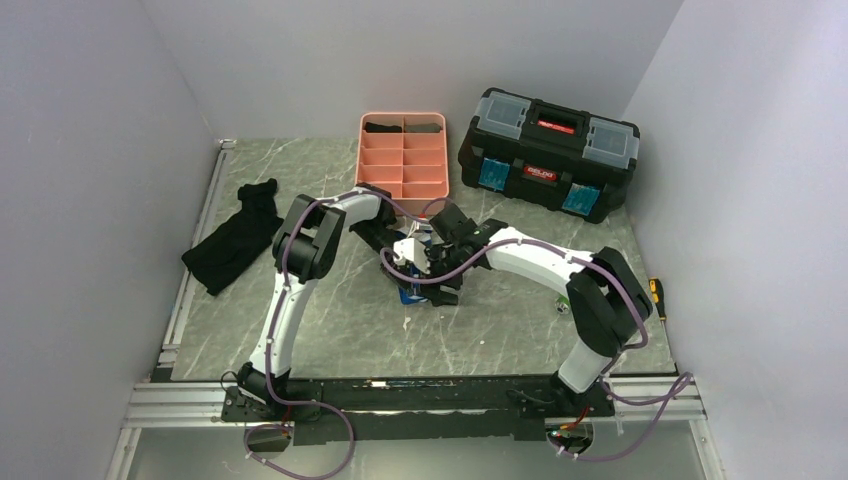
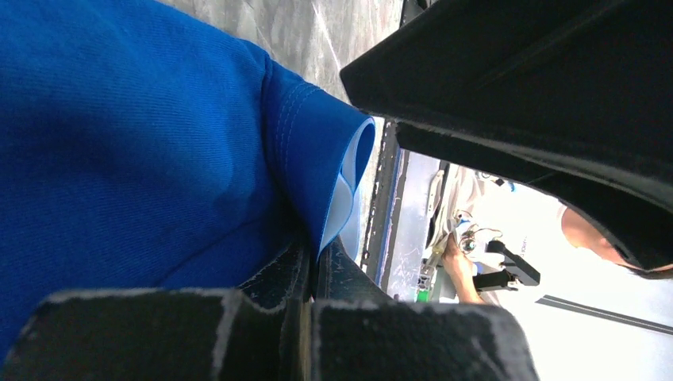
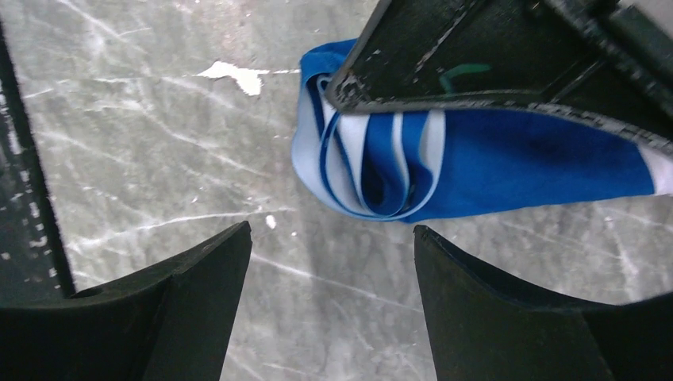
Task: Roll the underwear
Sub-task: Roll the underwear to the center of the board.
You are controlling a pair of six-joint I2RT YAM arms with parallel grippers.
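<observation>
The underwear (image 1: 408, 294) is a bright-blue roll with white bands, lying on the marble table between the two arms. In the right wrist view it (image 3: 444, 163) lies just beyond my fingers, its spiral end facing left. My left gripper (image 1: 405, 262) is shut on the garment's blue edge, seen close up in the left wrist view (image 2: 313, 258), where the fabric (image 2: 143, 151) fills the left side. That gripper's black body (image 3: 492, 55) covers the top of the roll. My right gripper (image 1: 438, 275) is open and empty (image 3: 332, 230), hovering just short of the roll.
A pink compartment tray (image 1: 402, 150) with dark rolls in its far cells stands behind. A black toolbox (image 1: 548, 150) stands at the back right. A black cloth garment (image 1: 235, 240) lies at the left. A small yellow-and-black tool (image 1: 656, 295) lies at the right edge.
</observation>
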